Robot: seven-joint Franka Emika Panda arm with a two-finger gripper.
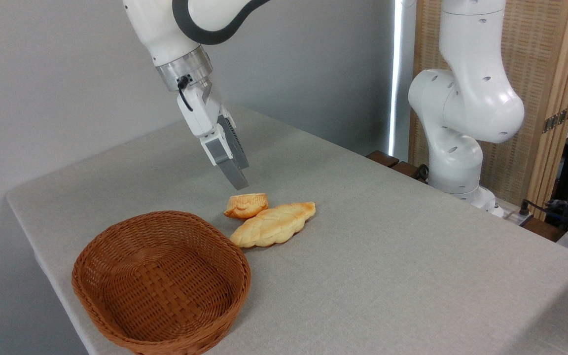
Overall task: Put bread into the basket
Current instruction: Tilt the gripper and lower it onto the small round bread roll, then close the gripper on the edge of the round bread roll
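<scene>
From where the fixed camera stands, the white arm leans in from the upper left, its gripper point(241, 183) hanging tilted just above the bread point(246, 204) and not touching it. The fingers point(234, 173) overlap from this side, so I cannot tell whether they are parted or closed; nothing is held between them. The small toasted bread sits on the grey table point(412, 256), right against the upper left end of a longer braided loaf point(273, 224). The wicker basket point(97, 273) stands near the front left edge, close beside the loaf, with nothing inside it
</scene>
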